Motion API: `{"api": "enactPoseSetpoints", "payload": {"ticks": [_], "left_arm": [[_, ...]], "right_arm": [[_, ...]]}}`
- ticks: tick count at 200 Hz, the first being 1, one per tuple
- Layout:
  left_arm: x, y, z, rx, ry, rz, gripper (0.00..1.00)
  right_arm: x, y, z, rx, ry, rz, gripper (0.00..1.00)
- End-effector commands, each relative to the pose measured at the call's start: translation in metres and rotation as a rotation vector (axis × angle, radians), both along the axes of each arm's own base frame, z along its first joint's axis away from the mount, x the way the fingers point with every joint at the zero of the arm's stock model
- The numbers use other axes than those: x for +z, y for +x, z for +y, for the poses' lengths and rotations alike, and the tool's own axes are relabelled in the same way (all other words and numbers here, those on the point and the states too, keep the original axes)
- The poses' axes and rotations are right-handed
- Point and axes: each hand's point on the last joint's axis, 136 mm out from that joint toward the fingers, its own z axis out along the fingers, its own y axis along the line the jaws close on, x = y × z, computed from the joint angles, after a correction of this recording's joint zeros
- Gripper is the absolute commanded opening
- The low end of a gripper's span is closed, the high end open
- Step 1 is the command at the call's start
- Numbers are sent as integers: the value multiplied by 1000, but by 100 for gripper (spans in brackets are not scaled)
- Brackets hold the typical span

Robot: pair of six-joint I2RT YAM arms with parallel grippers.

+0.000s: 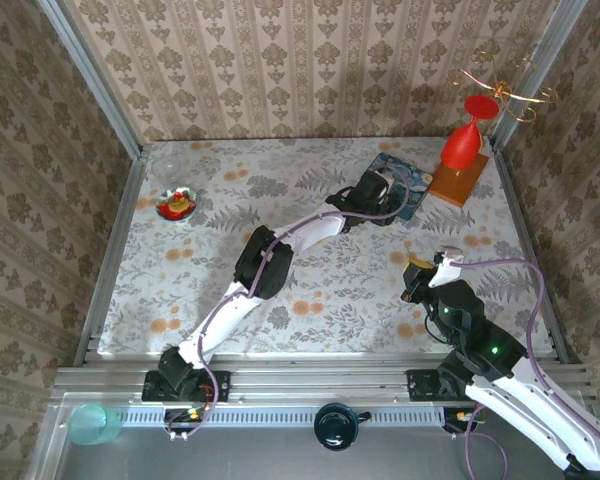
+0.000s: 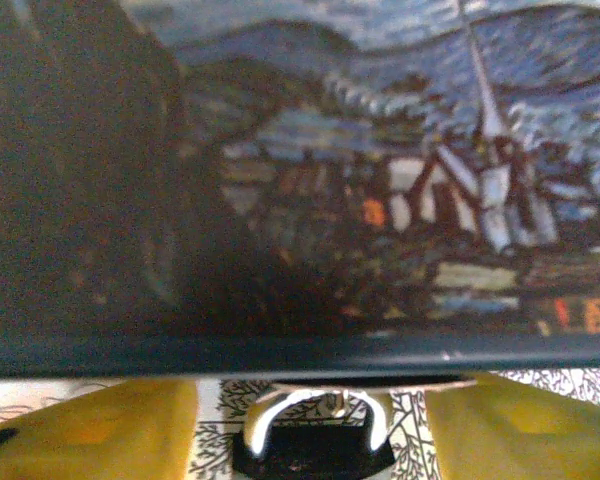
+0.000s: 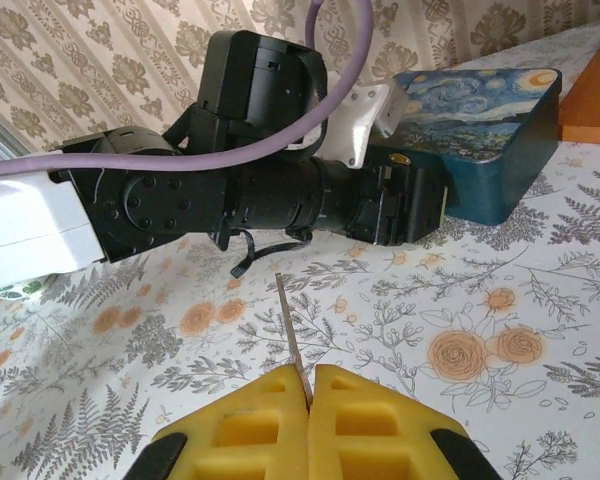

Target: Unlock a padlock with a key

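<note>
So the left arm (image 1: 270,260) reaches diagonally across the floral bench (image 1: 310,300) to the blue Starry Night tin (image 1: 415,190) near the far right corner. Its wrist camera is jammed right up against the tin's painted lid. The padlock (image 2: 315,455) is sitting on the bench just beside the tin's near wall, a dark little body with the silvery shackle (image 2: 310,405) on the side nearest the tin. The left jaws are spread fairly wide around it, with one yellow pad (image 2: 90,440) on each side and a gap between each pad and the lock, so they're straddling it and not gripping anything. Over on the right, the right jaws are pressed flat together on the key (image 3: 288,330). From the right wrist camera its thin blade pokes out from between those yellow pads (image 3: 250,420) and aims at the left arm's black wrist. In the top view that hand sits mid-right on the bench, nearer the arm bases than the tin. Just right of the tin is an orange wooden block (image 1: 458,182) with a red vase-shaped thing (image 1: 462,145) standing on it. A small glass bowl (image 1: 178,204) with something red in it sits well apart, over on the far left.
</note>
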Motion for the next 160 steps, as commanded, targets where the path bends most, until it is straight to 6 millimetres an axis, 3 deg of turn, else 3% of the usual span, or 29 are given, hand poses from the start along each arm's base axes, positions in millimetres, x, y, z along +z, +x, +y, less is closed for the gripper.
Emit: {"api": "enactPoseSetpoints", "payload": {"ticks": [1,38,65,111,160], "left_arm": [[-13,-5,4,32,45,24,54],[-10,-6,13,65,30,22,39],[6,-10,31,95,-30,32,31],[18,-30,82,169,-64,34,27],[26,-48,150,284,-73,39,25]], "right_arm": [[-3,0,-1,-5,19,-4,0],[-6,2,0,-10,21,-3,0],[-10,4,3,-4,22,15,0],[-18,6,9,8,40,34,0],[-22,9,21,58,32,56,0]]}}
